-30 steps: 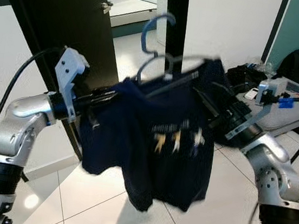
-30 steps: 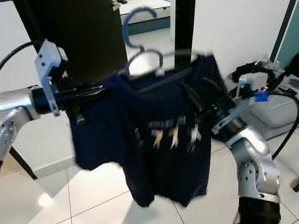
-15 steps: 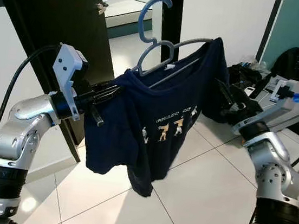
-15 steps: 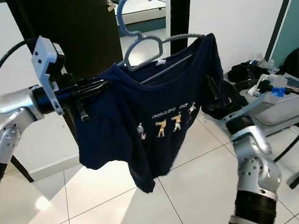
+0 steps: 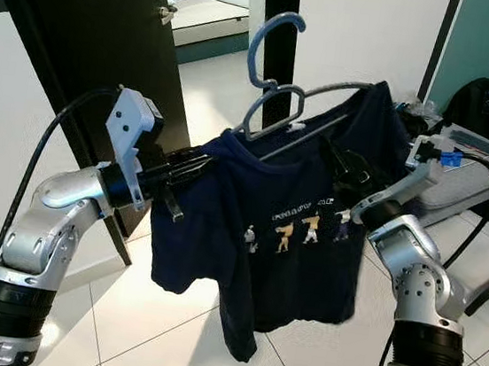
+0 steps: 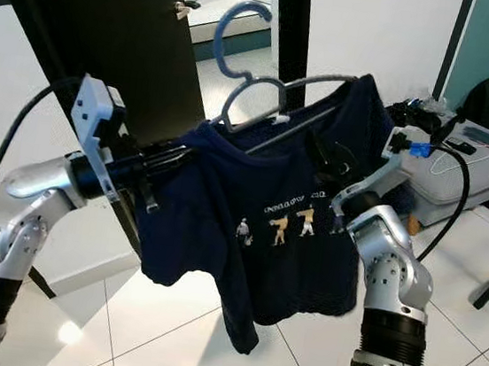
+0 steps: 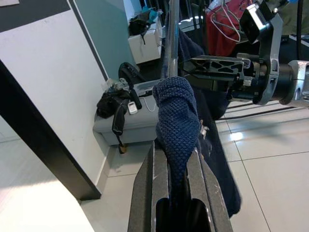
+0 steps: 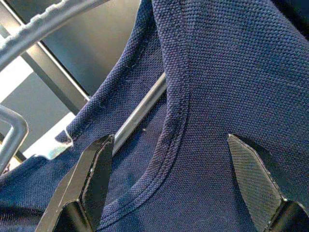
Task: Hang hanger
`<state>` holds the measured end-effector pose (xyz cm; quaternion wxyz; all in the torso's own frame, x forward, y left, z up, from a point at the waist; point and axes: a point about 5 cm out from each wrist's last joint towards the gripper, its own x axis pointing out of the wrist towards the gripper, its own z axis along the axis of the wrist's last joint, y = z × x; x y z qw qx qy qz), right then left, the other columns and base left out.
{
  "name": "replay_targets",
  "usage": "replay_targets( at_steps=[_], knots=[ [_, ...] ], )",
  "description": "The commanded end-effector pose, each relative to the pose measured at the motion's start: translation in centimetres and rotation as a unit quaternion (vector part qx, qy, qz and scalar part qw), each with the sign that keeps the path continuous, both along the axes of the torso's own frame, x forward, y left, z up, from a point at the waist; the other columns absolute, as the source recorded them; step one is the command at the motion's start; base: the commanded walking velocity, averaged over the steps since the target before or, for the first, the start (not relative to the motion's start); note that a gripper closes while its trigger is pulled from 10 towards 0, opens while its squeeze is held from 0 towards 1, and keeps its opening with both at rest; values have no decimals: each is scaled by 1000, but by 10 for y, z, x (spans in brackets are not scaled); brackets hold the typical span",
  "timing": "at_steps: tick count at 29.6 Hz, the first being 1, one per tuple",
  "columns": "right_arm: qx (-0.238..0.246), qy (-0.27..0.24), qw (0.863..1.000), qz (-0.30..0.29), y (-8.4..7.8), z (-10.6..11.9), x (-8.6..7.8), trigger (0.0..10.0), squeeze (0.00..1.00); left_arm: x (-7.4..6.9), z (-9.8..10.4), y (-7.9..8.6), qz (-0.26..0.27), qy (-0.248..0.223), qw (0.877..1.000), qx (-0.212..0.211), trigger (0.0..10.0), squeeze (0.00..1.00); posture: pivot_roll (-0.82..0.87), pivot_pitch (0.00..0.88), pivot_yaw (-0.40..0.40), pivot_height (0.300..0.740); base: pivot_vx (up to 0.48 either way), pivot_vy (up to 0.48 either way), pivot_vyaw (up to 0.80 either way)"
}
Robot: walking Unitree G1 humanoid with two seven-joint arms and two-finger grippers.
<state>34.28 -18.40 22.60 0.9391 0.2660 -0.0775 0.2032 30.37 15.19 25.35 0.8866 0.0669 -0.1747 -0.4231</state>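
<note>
item: one pale blue-grey plastic hanger [image 5: 276,71], carrying one navy knit t-shirt with small printed figures [image 5: 283,232]. location: held up in the air in front of me, between my two arms, before the dark open door [image 5: 94,31].

hook: points up and away from me, free, touching nothing. no rail or rod can be made out in these views, so the place to hang it is unknown.

long axis: the hanger's bar runs across me, low at my left side, rising toward my right.

my left tool [image 7: 177,159]: closed, pinching a bunched fold of the shirt's shoulder fabric at the low end.

my right tool [image 8: 169,159]: fingers spread wide, one on each side of the collar seam and the hanger's lower bar, close up against the cloth, gripping nothing that i can see.

nearer arm: left carries the load; right sits just beside the high end. judgement: the right tool needs to close on the bar or shoulder before the hook can be steered.

count: hangers one, shirts one, tools two.
</note>
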Motion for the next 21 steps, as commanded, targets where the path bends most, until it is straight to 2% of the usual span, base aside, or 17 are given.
replay_targets(
  at_steps=[1, 8, 21],
  knots=[
    [3, -7, 1000, 8, 6, 6, 1, 10000, 0, -3, 2, 3, 1, -6, 1000, -1, 10000, 0, -73, 0, 105, 740, 0, 0, 0],
    [1, 3, 1000, -25, -4, 6, 5, 10000, 0, -3, 1, 6, 7, -6, 1000, 5, 10000, 0, -72, 0, 105, 740, 0, 0, 0],
    [0, 12, 999, -50, -12, 4, 7, 10000, 0, -4, 3, 8, 12, -9, 1000, 4, 10000, 0, -71, 0, 102, 740, 0, 0, 0]
  ],
)
